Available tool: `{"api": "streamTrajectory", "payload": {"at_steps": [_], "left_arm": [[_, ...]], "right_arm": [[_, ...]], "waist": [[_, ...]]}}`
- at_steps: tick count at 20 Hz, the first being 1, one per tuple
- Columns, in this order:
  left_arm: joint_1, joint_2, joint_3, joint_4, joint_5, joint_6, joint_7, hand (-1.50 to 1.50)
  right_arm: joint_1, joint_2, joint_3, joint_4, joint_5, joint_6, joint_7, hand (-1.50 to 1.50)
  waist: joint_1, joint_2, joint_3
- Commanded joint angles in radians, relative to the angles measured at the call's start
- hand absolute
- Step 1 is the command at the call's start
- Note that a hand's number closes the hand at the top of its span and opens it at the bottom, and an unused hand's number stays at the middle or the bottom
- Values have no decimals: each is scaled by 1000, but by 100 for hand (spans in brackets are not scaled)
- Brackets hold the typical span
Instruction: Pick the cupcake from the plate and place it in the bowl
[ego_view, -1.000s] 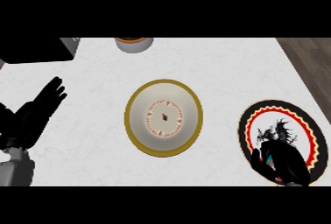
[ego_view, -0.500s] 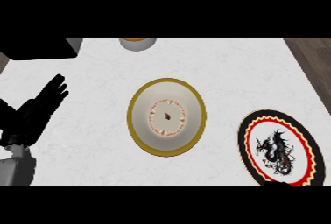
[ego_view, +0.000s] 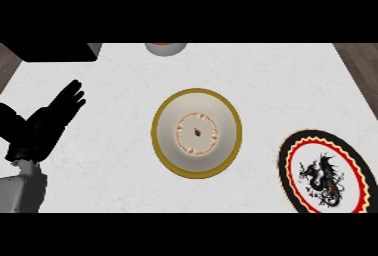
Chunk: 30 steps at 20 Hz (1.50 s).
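A white marbled counter (ego_view: 111, 70) holds a cream bowl with a gold rim (ego_view: 197, 133) at its middle. To the bowl's right, apart from it, lies a round black plate with a red ring and a dragon design (ego_view: 323, 172). Beyond the bowl, at the counter's far edge, sits a small round orange-topped thing (ego_view: 165, 48), perhaps a pot. To the bowl's left, the robot's black left hand (ego_view: 50, 122) rests with fingers straight, holding nothing.

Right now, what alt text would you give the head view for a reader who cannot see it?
A gold-rimmed bowl sits mid-counter with a small dark speck at its centre, and a black-and-red dragon plate lies to its right with nothing visible on it. The open left hand rests at the left edge; the right hand is out of view.
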Motion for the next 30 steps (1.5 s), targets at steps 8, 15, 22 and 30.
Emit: {"api": "streamTrajectory", "payload": {"at_steps": [8,15,22,30], "left_arm": [[-49,-31,-27,41,-24,20,-12,0],[-75,-30,-35,69,-26,3,-26,0],[-68,-31,-43,65,-35,-5,-59,0],[-70,-28,-51,45,-22,-24,-43,0]], "right_arm": [[-332,159,350,-63,48,102,358,150],[-494,157,263,-19,-17,94,415,150],[-605,155,107,113,-101,-4,411,150],[-735,157,-118,275,-221,-95,420,150]], "waist": [[27,11,1],[39,20,0],[69,33,0],[100,40,3]]}}
